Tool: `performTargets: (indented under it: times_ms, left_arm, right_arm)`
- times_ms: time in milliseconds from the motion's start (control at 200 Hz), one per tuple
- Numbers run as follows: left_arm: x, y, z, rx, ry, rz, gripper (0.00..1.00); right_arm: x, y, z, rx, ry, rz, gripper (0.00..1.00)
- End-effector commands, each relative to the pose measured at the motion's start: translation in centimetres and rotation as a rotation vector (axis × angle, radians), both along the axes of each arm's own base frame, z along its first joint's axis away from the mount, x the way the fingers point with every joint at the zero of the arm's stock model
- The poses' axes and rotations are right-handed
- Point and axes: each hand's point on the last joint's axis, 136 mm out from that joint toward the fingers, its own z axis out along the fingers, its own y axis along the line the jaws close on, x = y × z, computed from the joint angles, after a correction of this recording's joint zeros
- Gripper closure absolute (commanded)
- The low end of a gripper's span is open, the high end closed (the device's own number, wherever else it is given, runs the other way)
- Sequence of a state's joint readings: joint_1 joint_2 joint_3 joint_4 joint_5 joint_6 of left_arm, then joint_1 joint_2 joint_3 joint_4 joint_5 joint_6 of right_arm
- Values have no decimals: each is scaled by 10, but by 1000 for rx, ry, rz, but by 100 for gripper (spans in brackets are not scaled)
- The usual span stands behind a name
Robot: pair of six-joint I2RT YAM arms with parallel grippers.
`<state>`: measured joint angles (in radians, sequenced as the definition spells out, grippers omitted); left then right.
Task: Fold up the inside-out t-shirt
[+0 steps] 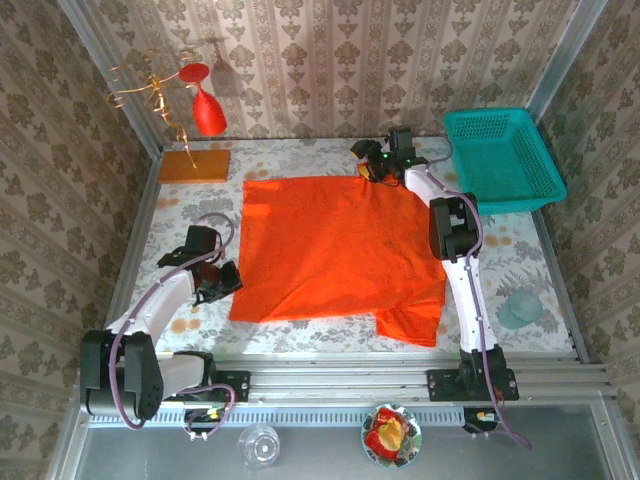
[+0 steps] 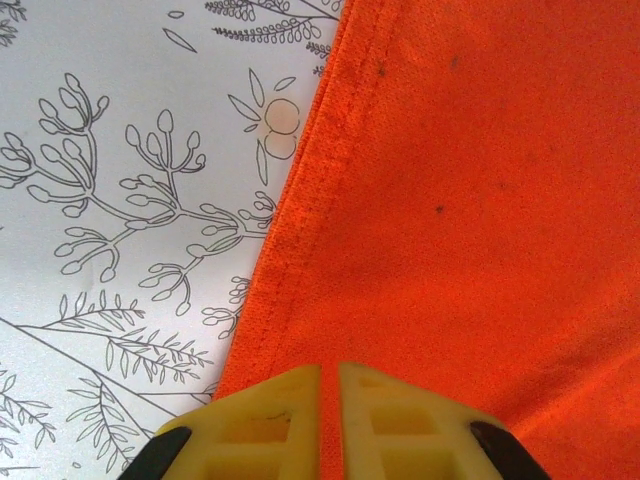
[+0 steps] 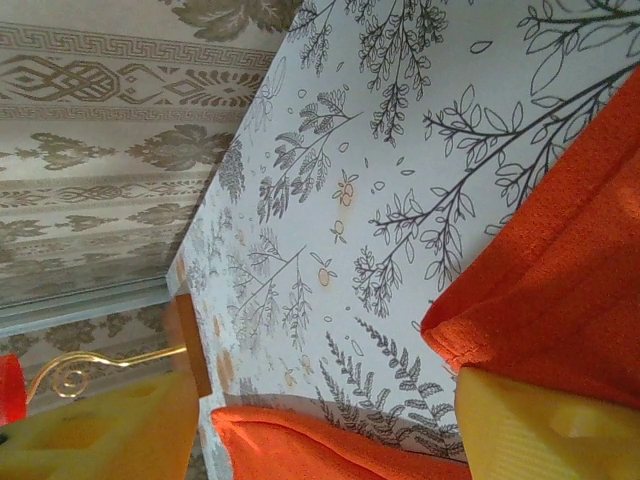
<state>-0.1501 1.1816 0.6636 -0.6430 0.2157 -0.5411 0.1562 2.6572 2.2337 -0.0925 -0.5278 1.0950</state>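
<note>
1. Jaws of the left gripper [image 2: 330,372] are slightly open over the inside-out t-shirt [image 1: 335,245] near its left edge, holding nothing, probably so that side can be lifted over.
2. Right gripper [image 1: 375,166] jaws stand apart around the shirt's upper-right corner, not yet gripping.
3. Shirt lies spread mid-counter [image 1: 190,210]. Bare counter at left gives room, while the teal basket [image 1: 500,155] crowds the upper right.

White arms [image 1: 470,290], black joints, purple cables, yellow fingers [image 2: 260,420]
</note>
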Motion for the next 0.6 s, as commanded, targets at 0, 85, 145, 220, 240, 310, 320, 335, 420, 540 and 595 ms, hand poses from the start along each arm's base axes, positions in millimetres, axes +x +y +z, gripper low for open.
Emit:
performTargets:
  times_ms: [0,85,145,220,240,310,320,335,420,540,595]
  left_arm:
    - [3,-2,16,2,-33,-21,86]
    - [5,-6,21,-9,-58,-36,86]
    - [6,-12,22,-20,-67,-51,86]
    - [8,-21,23,-31,-77,-78,86]
    - [8,-24,23,-33,-81,-88,86]
    - [9,-33,24,-32,-83,-116,86]
    - [10,-34,24,-32,-84,-119,86]
    - [10,-36,24,-31,-84,-125,86]
    - [11,-44,21,-30,-78,-148,86]
    - [10,-52,13,-11,-52,-162,87]
    - [9,-51,8,8,-32,-152,87]
  right_arm:
    - [-5,-1,4,-38,27,29,33]
    - [-14,0,41,-62,-16,61,33]
    - [-24,-3,62,-91,-37,73,33]
    - [-38,-9,83,-122,-53,88,32]
    - [-42,-11,88,-130,-55,92,32]
    - [-60,-17,98,-150,-56,103,32]
    - [-62,-18,100,-153,-58,104,32]
    - [-66,-19,100,-156,-55,106,32]
    - [-93,-27,107,-181,-54,116,32]
    - [-136,-38,107,-227,-36,138,32]
    - [-159,-42,102,-254,-20,155,32]
